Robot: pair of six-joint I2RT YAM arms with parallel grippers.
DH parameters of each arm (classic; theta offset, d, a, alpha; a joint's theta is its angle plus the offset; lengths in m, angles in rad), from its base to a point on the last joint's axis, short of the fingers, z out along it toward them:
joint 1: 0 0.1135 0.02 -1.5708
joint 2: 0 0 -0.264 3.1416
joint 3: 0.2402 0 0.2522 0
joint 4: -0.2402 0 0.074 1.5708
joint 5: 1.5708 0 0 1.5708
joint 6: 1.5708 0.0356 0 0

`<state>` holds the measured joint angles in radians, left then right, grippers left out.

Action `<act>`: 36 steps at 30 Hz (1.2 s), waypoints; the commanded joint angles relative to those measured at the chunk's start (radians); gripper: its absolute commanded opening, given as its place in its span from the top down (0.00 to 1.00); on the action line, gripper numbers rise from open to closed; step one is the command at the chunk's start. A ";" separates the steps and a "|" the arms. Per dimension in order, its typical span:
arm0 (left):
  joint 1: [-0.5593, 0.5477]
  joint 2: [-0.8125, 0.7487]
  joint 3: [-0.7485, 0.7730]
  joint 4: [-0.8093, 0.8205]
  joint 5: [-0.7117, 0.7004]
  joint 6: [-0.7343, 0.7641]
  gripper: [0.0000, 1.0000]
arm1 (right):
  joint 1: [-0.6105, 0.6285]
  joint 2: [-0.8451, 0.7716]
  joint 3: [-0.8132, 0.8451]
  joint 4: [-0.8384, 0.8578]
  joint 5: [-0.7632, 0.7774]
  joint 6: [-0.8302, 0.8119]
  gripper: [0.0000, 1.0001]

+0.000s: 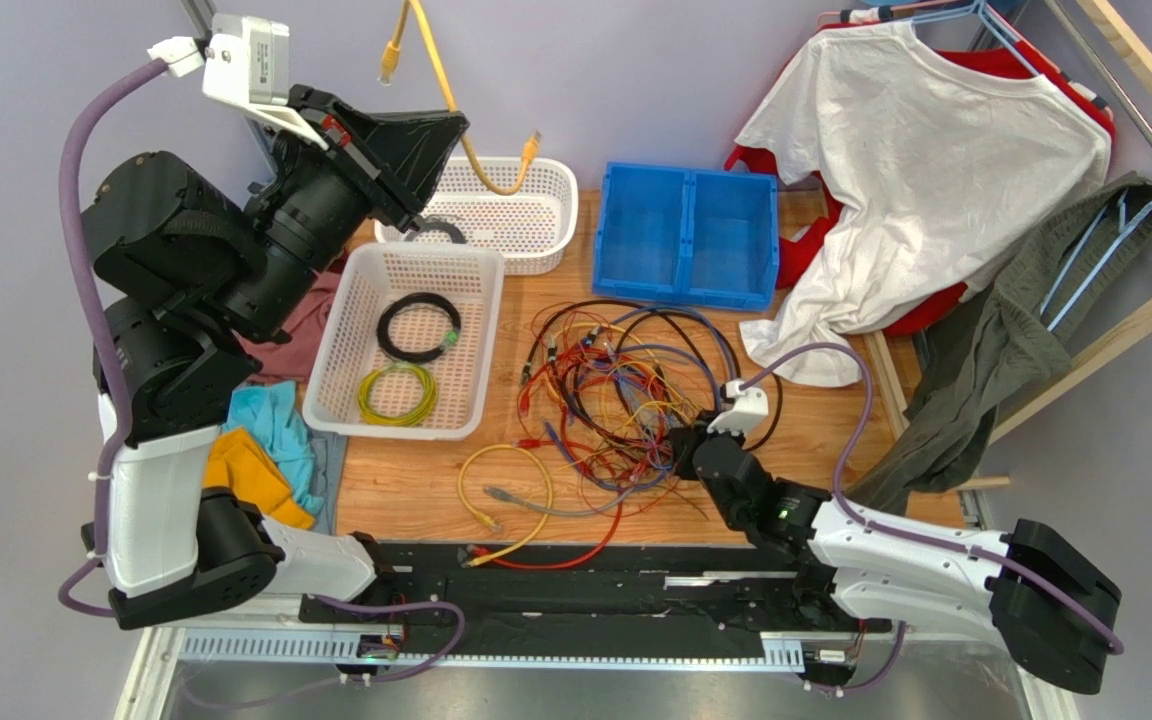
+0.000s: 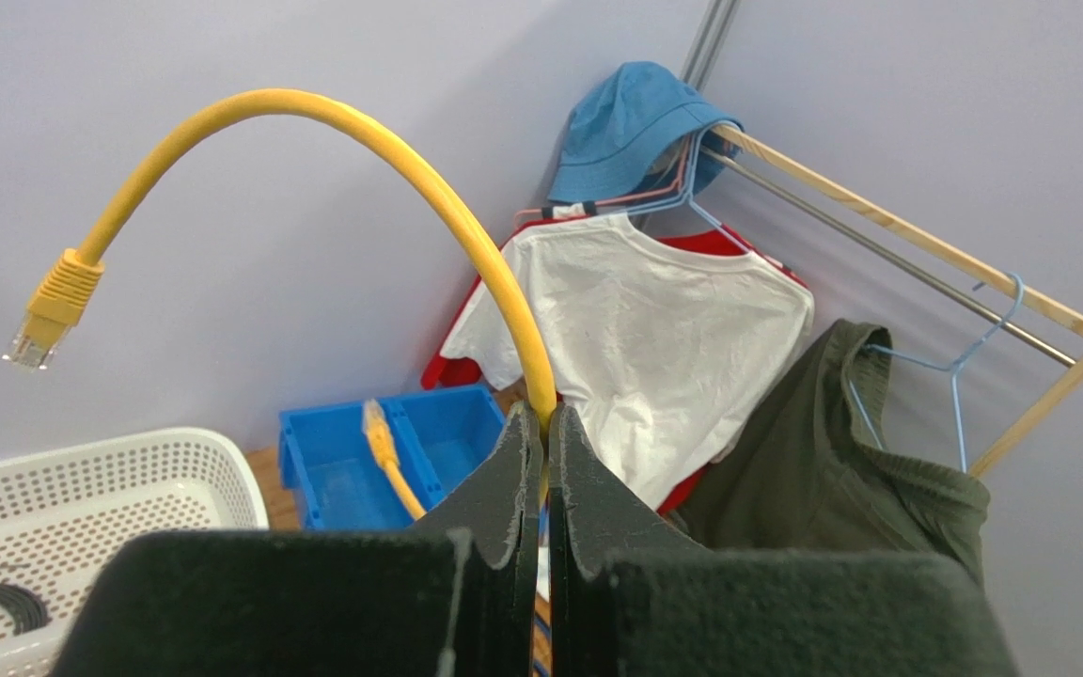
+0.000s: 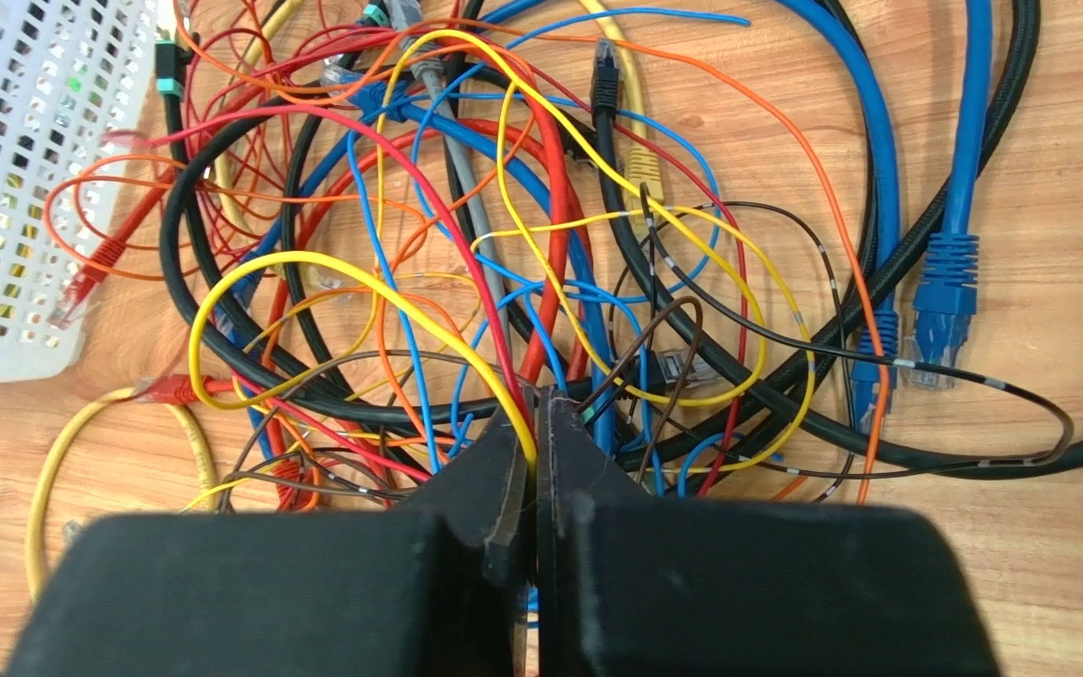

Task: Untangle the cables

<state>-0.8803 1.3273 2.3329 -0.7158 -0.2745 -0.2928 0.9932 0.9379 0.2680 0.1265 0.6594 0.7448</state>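
Note:
The cables [image 1: 630, 393] lie tangled on the wooden table: thin red, orange, yellow, black, blue and brown wires, seen close in the right wrist view [image 3: 505, 212]. My right gripper [image 1: 686, 450] sits low at the tangle's near right edge. It [image 3: 533, 412] is shut on a thin yellow wire [image 3: 364, 289] of the tangle. My left gripper [image 1: 452, 135] is raised high over the far baskets. It [image 2: 545, 418] is shut on a thick yellow network cable [image 2: 364, 120], which arcs upward [image 1: 429, 53] with both plugs hanging free.
A white basket [image 1: 339, 315] holds a black coil [image 1: 417, 326] and a yellow-green coil [image 1: 396, 393]. A second white basket [image 1: 555, 210] and a blue bin [image 1: 683, 233] stand behind. Another yellow cable [image 1: 525, 468] lies near the front. Clothes hang at right [image 1: 928, 165]; cloths lie at left [image 1: 267, 435].

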 commanded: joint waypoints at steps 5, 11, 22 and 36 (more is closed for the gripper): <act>0.003 -0.022 -0.151 0.016 -0.038 0.017 1.00 | 0.002 -0.034 0.109 -0.135 -0.040 -0.027 0.38; 0.006 -0.083 -0.449 -0.056 -0.297 0.012 1.00 | 0.053 -0.025 0.347 -0.491 0.029 -0.094 0.16; 0.335 -0.111 -0.839 -0.168 -0.260 -0.131 1.00 | 0.058 -0.211 0.363 -0.550 -0.036 -0.151 0.22; 0.472 -0.023 -0.881 -0.015 -0.121 -0.135 1.00 | 0.058 -0.229 0.295 -0.493 -0.043 -0.168 0.24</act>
<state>-0.4099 1.3415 1.3865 -0.8593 -0.4129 -0.4404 1.0462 0.7238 0.5800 -0.4126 0.6224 0.5983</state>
